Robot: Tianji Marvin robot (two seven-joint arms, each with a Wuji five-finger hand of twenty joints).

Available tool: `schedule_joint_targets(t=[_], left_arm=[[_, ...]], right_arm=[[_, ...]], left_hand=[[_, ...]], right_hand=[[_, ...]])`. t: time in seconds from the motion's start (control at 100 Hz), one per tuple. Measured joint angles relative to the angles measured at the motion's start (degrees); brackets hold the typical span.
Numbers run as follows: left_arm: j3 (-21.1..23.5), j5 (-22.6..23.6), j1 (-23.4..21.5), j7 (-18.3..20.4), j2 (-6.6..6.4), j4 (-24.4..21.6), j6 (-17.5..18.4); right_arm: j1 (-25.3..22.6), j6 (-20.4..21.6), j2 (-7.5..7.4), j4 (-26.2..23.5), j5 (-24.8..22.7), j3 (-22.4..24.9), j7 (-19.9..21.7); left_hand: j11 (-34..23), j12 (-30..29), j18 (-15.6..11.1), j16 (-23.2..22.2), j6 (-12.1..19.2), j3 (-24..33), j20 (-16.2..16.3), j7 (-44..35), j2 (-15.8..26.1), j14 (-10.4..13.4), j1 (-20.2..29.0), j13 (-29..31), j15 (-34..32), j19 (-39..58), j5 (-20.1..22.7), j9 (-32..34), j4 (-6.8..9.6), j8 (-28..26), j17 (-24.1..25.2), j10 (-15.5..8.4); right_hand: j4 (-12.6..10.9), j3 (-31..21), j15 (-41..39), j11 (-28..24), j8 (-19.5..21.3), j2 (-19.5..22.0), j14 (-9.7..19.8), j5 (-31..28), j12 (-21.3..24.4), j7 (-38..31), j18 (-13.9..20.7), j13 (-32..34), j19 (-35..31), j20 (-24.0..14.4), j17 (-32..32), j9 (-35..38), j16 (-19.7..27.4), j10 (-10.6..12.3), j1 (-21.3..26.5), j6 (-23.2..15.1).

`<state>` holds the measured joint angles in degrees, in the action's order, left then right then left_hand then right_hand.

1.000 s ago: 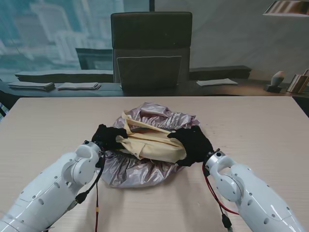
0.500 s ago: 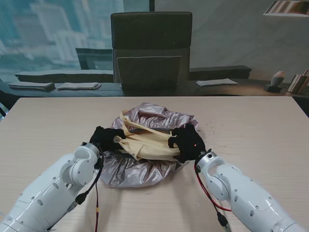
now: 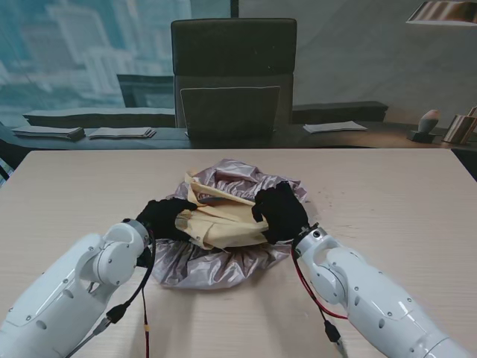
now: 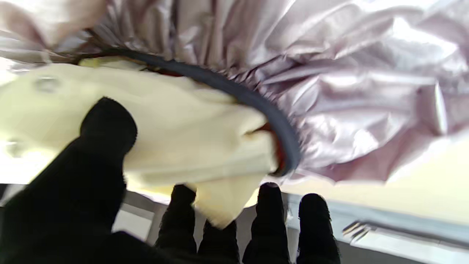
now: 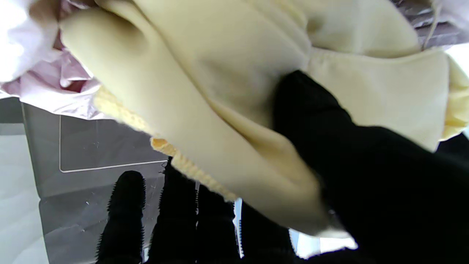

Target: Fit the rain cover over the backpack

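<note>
Cream-yellow backpack (image 3: 220, 218) sits mid-table, bunched and crumpled, lying on top of the silvery-pink rain cover (image 3: 216, 261), which spreads out from under it toward me and rises behind it on the far side. Table (image 3: 67, 194) is light wood. Left hand (image 3: 165, 218) (black glove) is clamped on the backpack's left end: in the left wrist view the thumb (image 4: 106, 128) presses flat on the yellow fabric and the fingertips (image 4: 270, 198) curl past the fabric's edge on the other side, so the cloth is pinched between them. Same view shows the cover's dark elastic hem (image 4: 256, 102) running along the backpack edge, gathered shiny fabric beyond it. Right hand (image 3: 279, 211) grips the backpack's right end; in the right wrist view the thumb (image 5: 304, 106) bears on a thick fold of yellow fabric, the other fingers (image 5: 124, 205) extending beneath it (whether they touch the cloth I cannot tell). Cover not yet over the backpack's top. A dark chair (image 3: 232, 74) stands behind the table's far edge.
</note>
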<state>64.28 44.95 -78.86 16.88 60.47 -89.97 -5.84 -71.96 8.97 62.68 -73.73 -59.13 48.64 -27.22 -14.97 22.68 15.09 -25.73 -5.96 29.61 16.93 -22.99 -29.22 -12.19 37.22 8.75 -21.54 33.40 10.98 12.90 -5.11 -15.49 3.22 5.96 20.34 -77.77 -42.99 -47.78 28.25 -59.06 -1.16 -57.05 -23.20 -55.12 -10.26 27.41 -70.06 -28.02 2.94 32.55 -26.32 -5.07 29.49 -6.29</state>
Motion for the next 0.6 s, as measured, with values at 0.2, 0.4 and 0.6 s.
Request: schedule_joint_targets(t=[0.2,0.4,0.6], left_arm=[[3.2,4.0,-2.9,3.3,-1.46,-8.0,5.5],[-1.0,-0.9,-0.4,-1.5,-1.49,-6.2,8.3],[-6.3,-7.1,4.2,-3.7,-0.60,-0.4,7.3]], right_arm=[[0.5,-1.9,0.57,-2.5,0.8,-0.5,0.4],[0.7,-2.0,0.97,-6.3,1.6,-0.8,1.9],[-0.1,-2.5,1.32,-10.7,1.8,-0.7,2.8]], left_hand=[[11.5,-4.0,-0.1,5.9,-3.8,-0.8,-4.1,10.3,-1.3,0.0,-1.2,-3.5,10.7,-9.9,0.0,-4.3,0.00,5.5,0.0,4.2],[11.6,-4.0,-0.2,5.9,-4.5,-3.1,-5.0,11.2,-1.9,0.0,-4.4,-4.2,12.5,-13.1,0.0,-4.3,0.00,6.1,0.0,4.7],[5.7,-2.0,-0.1,4.3,-4.2,-3.2,-4.5,4.6,-2.2,-0.1,-5.1,-3.7,9.5,-13.8,0.0,-4.3,0.00,3.4,0.0,4.6]], right_hand=[[0.0,-0.5,0.0,-0.2,0.6,-0.6,0.0,-0.9,0.0,-0.1,0.0,0.0,0.0,0.0,0.0,1.5,0.0,0.0,0.0,1.0],[0.0,-0.6,0.0,-0.7,0.6,-0.7,0.0,-1.4,0.0,-0.1,0.0,0.0,0.0,0.0,0.0,1.5,0.0,0.0,0.0,1.8],[0.0,-0.6,0.0,-0.8,0.6,-0.7,0.0,-1.5,-0.5,-0.2,0.0,0.0,0.0,0.0,0.0,1.5,0.0,0.0,0.0,1.9]])
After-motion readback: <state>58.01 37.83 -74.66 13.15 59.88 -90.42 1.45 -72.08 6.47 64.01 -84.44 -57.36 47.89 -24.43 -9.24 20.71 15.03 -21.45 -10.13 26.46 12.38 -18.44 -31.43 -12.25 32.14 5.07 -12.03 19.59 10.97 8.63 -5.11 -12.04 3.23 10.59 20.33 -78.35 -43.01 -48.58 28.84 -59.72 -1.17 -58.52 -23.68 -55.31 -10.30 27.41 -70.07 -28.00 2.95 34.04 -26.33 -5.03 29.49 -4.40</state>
